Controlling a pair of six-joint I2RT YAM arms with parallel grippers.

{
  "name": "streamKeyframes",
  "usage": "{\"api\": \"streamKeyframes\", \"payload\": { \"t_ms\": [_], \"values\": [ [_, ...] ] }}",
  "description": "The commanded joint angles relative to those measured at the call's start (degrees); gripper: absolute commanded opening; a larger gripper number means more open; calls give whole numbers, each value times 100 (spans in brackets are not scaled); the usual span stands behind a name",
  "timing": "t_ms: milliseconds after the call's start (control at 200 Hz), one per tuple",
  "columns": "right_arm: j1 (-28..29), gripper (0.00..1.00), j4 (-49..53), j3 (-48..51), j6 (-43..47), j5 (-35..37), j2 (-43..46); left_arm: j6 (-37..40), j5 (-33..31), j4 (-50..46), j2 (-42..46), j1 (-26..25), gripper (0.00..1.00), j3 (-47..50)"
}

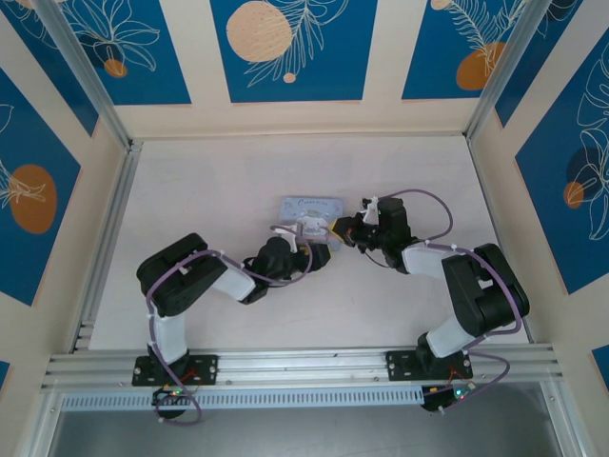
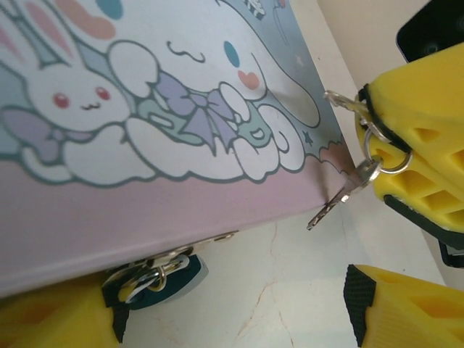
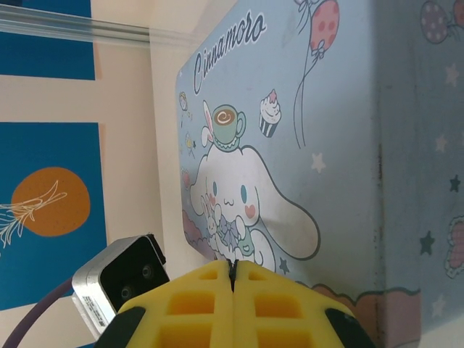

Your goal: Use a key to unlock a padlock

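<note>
The light, slippery key is pinched, apparently by its head, in the right hand; the left hand is spread.

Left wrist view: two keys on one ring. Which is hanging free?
The lower key, dangling from the ring, tip pointing down-left toward the tin box corner. The upper key is clamped in the shut right gripper.

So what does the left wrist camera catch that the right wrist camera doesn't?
Left wrist: the padlock at the tin box's lower edge, and the key pinched in the right gripper, with a second key dangling from its ring. Right wrist: the box's printed lettering and a blue wall panel behind it. Both: the box's cartoon lid.
</note>
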State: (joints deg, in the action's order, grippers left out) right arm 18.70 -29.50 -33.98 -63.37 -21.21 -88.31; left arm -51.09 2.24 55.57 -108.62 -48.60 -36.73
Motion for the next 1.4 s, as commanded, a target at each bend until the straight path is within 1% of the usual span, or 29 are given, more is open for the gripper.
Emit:
{"api": "streamKeyframes", "payload": {
  "t_ms": [0, 110, 170, 400, 580, 735, 950, 1075, 1160, 1255, 1390],
  "values": [
    [-48, 0, 5, 66, 33, -97, 69, -354, -60, -63, -179, -35, 75, 144],
    [-92, 0, 10, 45, 36, -74, 43, -396, -83, 31, -247, -77, 74, 140],
    [-133, 0, 39, -9, 44, -76, 20, -375, -96, -99, -257, -109, 74, 86],
    [-264, 0, 250, -230, 149, -58, -105, 36, -505, -1415, 73, -268, 80, -145],
    [-334, 0, 208, -264, 106, -68, -255, 405, -1063, -2579, 347, -282, 82, -384],
    [-352, 0, 214, -260, 114, -75, -309, 730, -1186, -2835, 283, -282, 83, -548],
    [-366, 0, 191, -256, 83, -111, -360, 1061, -1280, -2945, 53, -282, 83, -817],
    [-363, 0, 184, -250, 84, -110, -388, 1289, -969, -2698, -19, -282, 81, -944],
    [-369, 0, 206, -242, 95, -111, -393, 1250, -614, -2232, -28, -282, 78, -869],
    [-382, 0, 207, -232, 97, -111, -397, 855, -464, -1530, -60, -273, 76, -643],
    [-384, 0, 200, -241, 99, -129, -394, 75, -499, -475, -276, -247, 73, -324]
  ]
}}
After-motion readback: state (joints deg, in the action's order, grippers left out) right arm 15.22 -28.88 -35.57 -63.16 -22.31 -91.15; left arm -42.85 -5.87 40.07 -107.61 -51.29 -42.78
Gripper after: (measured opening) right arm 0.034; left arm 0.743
